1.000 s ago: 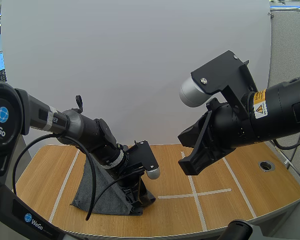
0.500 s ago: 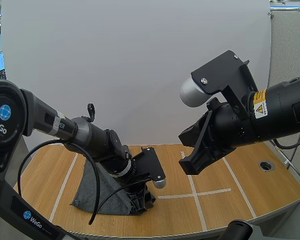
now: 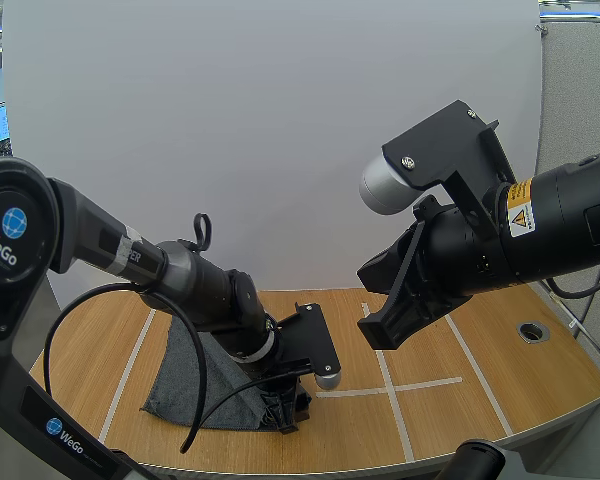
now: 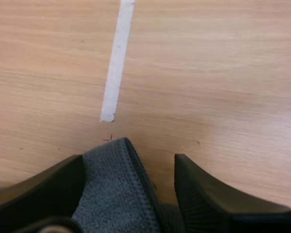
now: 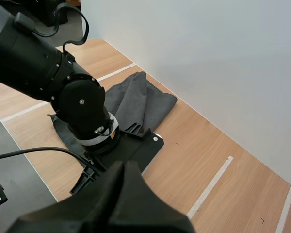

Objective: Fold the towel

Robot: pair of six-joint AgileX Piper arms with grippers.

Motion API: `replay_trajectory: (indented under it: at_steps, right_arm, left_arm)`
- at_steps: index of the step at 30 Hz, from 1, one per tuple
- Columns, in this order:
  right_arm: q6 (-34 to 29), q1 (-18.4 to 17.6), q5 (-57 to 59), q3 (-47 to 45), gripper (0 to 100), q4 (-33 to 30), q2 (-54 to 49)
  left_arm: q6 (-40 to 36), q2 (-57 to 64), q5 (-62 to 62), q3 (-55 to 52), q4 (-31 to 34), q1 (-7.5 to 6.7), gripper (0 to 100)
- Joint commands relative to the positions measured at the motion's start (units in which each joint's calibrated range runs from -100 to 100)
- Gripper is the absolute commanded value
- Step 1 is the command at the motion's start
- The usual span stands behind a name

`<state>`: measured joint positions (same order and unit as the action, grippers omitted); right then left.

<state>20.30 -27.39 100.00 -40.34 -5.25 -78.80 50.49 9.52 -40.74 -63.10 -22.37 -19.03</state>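
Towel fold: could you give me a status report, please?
Left end effector open, astride the towel corner on the table. Right end effector shut, high above the table, off the towel.

Wooden table [image 3: 430,420], white backdrop [image 3: 280,140]

The left arm [image 3: 195,285] is glossy black, built of round tubular segments. Its broad round base housing carries a blue-and-white globe logo [image 3: 5,226] with "WeGo" in white beneath it, and a smaller copy [image 3: 72,440] sits on the dark strut below. A pale band [image 5: 101,138] rings the wrist, and a small silver screw [image 5: 81,102] marks the round wrist housing. Its jaws are matte black with finely ribbed inner faces. The right arm [image 3: 550,225] is a thick black cylinder bearing a yellow warning label [image 3: 520,212] with a black triangle.
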Motion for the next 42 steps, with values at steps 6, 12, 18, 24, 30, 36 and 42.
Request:
replay_trajectory:
  at_steps: [6,12,18,24,30,36,42]
  right_arm:
    - [-0.13,0.27,0.0,-0.07,0,-0.6,-0.02]
    - [-0.13,0.68,0.0,-0.07,0,-0.6,-0.02]
    - [-0.13,0.68,0.0,-0.07,0,-0.6,-0.02]
    - [-0.13,0.68,0.0,-0.07,0,-0.6,-0.02]
    - [-0.13,0.68,0.0,-0.07,0,-0.6,-0.02]
    - [-0.13,0.68,0.0,-0.07,0,-0.6,-0.02]
    - [-0.13,0.68,0.0,-0.07,0,-0.6,-0.02]
  left_arm:
    - [-2.99,-0.68,5.39,-0.28,3.35,-0.6,87]
    - [-3.45,-3.27,6.12,-1.34,4.44,-0.6,86]
    - [-3.43,-3.27,6.23,-1.34,4.44,-0.6,78]
    - [-3.43,-3.01,6.23,-1.34,4.44,-0.6,40]
    - [-3.35,-0.85,5.25,-1.34,4.65,-0.6,0]
    - [-3.44,2.73,3.58,-1.34,5.14,-0.39,0]
    - [-8.18,5.88,-0.85,-1.34,10.51,-0.32,0]
